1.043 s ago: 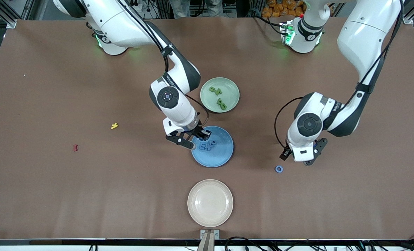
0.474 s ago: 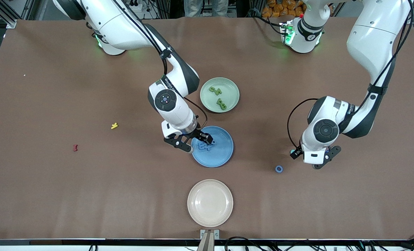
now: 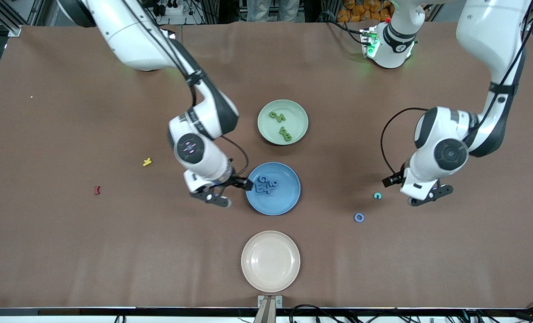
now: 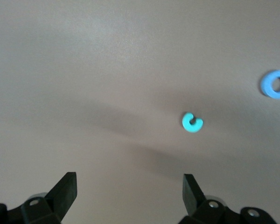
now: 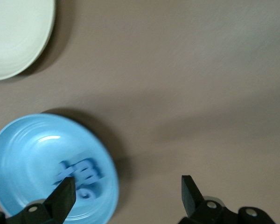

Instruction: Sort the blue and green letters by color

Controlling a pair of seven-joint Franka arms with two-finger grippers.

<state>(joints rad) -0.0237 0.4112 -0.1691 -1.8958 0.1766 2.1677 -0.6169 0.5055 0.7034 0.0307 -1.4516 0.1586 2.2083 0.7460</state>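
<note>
Lying toward the right arm's end of the table (image 3: 46, 251), well in from its edge, are a dark red letter (image 3: 97, 190) and, a little farther from the front camera, a yellow letter (image 3: 147, 162).

Next comes the right gripper (image 3: 228, 193), hanging low just beside the rim of the blue plate (image 3: 288, 202) on the side toward the right arm's end of the table. Its fingers (image 5: 63, 198) stand wide apart with nothing between them.

The blue plate sits at the middle of the table and carries a small cluster of blue letters (image 3: 265, 186), bunched together on the part of the plate closest to the right gripper. Farther from the front camera stands the green plate (image 3: 268, 130), holding two small groups of green letters (image 3: 282, 125) that lie apart from each other. Nearer to the front camera, close to the table's front edge, is a cream plate (image 3: 270, 261).

Toward the left arm's end of the table, a blue ring-shaped letter (image 3: 359, 217) lies on the bare table. A teal letter (image 3: 377, 195), curled like a C, lies near it, a little farther from the front camera.

The left gripper (image 3: 427, 197) hangs low just beside the teal letter, toward the left arm's end. Its fingers (image 4: 65, 191) are spread wide and hold nothing.
</note>
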